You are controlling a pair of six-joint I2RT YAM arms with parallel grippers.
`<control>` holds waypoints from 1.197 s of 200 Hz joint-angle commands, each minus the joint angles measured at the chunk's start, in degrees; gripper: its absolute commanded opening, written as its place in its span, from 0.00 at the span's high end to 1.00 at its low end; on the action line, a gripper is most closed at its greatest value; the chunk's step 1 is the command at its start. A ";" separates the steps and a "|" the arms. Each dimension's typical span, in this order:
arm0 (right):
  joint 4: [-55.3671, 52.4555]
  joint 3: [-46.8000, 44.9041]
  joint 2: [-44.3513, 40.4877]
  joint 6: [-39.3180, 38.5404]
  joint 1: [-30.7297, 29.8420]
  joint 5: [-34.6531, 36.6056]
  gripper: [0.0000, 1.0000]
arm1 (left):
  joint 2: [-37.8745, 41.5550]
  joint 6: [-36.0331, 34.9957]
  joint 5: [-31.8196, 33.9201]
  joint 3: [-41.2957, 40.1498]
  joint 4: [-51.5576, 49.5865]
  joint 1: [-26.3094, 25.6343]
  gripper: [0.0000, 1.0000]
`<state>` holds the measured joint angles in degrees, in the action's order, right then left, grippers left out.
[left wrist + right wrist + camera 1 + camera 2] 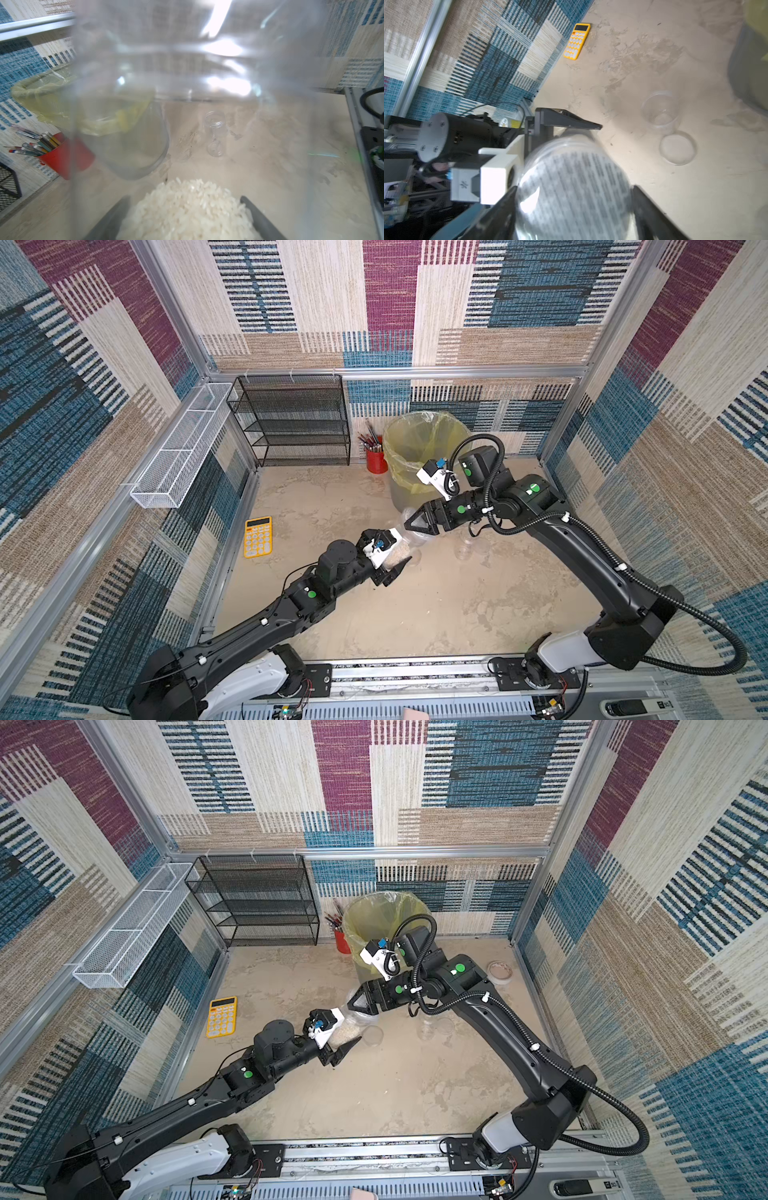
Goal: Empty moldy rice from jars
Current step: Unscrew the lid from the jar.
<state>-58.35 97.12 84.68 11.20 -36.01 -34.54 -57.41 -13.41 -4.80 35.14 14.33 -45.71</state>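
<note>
My left gripper [397, 551] [345, 1032] [185, 197] is shut on a big clear jar [409, 541] [187, 62], held tilted above the table. The moldy rice [397, 556] [341, 1035] [187, 209] lies heaped in its lower end. My right gripper [411, 526] [356, 1004] [574, 187] is shut on the jar's round grid-patterned lid [575, 187]. One finger touches the lid's rim on each side. A small open jar [465, 549] [426, 1029] [215, 124] stands empty to the right. Another open clear jar [660, 112] has a clear lid [678, 147] beside it.
A bin with a yellow bag [424, 439] [382, 915] stands behind the grippers, with a red pencil cup [376, 460] beside it. A yellow calculator [257, 537] [577, 41] lies at the left. A black mesh shelf [291, 418] and a white wire basket [178, 448] line the back left.
</note>
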 commanded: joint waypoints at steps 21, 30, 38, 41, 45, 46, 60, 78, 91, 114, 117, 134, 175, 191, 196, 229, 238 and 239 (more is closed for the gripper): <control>1.02 2.56 1.57 -5.56 -0.45 -1.62 0.43 | -0.60 3.15 -0.92 1.16 3.80 0.27 0.50; 1.24 2.84 2.08 -5.58 -0.55 -1.90 0.43 | -0.58 3.25 -0.83 1.13 3.78 0.27 0.50; 1.31 3.06 2.45 -5.53 -0.55 -2.23 0.43 | -0.49 3.23 -0.75 1.08 3.76 0.27 0.50; 1.31 3.12 2.58 -5.51 -0.53 -2.26 0.43 | -0.47 3.26 -0.67 1.03 3.70 0.27 0.50; 1.37 3.20 2.61 -5.49 -0.55 -2.19 0.43 | -0.31 3.21 -0.58 0.99 3.71 0.32 0.50; 1.43 3.18 2.65 -5.45 -0.55 -2.15 0.43 | -0.28 3.21 -0.57 0.95 3.70 0.30 0.50; 2.08 3.14 2.55 -5.23 -0.55 -2.14 0.43 | -0.08 3.21 -0.49 0.75 3.61 0.36 0.50; 2.54 4.25 2.43 -4.16 -0.55 -1.56 0.43 | 0.04 3.17 -0.32 0.63 3.26 0.36 0.50; 2.49 5.50 2.35 -3.66 -0.55 -1.54 0.43 | 0.17 3.19 0.20 0.33 3.25 0.36 0.50; 1.59 7.19 1.77 -3.39 -0.51 1.11 0.42 | 0.82 3.24 1.19 -0.32 3.34 0.44 0.50; 1.51 7.17 1.76 -3.38 -0.54 1.25 0.42 | 0.92 3.28 1.19 -0.41 3.34 0.45 0.50; 1.22 7.37 1.65 -2.87 -0.51 1.23 0.43 | 0.92 3.39 1.11 -0.34 3.12 0.54 0.50; 1.31 8.38 1.71 -2.41 -0.55 4.47 0.40 | 0.88 3.39 1.37 -0.15 2.57 0.63 0.51; 0.98 8.45 1.98 -2.11 -0.55 5.17 0.40 | 1.24 3.32 1.52 -0.24 2.31 0.63 0.51; 0.89 8.46 2.01 -2.11 -0.55 5.42 0.40 | 1.53 3.28 1.59 -0.31 2.13 0.63 0.51; 0.60 8.21 1.98 -1.24 -0.31 7.51 0.39 | 3.23 3.08 2.62 -0.90 1.00 0.68 0.51; 0.44 7.85 1.83 -0.80 -0.29 8.29 0.39 | 3.86 2.96 3.15 -0.99 0.47 0.71 0.51; 0.39 7.88 1.86 -0.77 -0.29 8.41 0.39 | 3.92 2.95 3.23 -1.01 0.41 0.71 0.51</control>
<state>-58.35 105.25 86.74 9.04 -36.40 -28.60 -54.81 -10.94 -3.09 34.33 14.22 -45.12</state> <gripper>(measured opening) 0.663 0.835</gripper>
